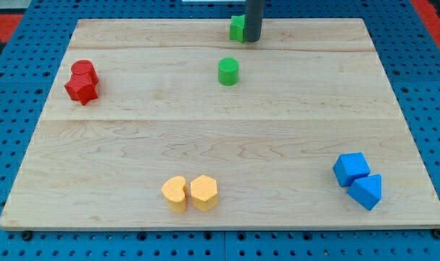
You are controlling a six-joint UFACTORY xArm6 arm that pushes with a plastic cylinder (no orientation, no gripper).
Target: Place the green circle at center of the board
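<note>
The green circle (228, 71) is a short green cylinder standing on the wooden board (227, 138), above the board's middle. My tip (253, 40) is the lower end of a dark rod near the board's top edge, up and to the right of the green circle and apart from it. A second green block (237, 28), shape unclear, sits just left of the rod and is partly hidden by it.
A red circle (83, 71) and a red star-like block (82, 88) touch at the view's left. Two yellow blocks (175, 193) (204, 193) touch at the bottom. A blue cube (351, 168) and a blue triangle (367, 192) touch at the lower right.
</note>
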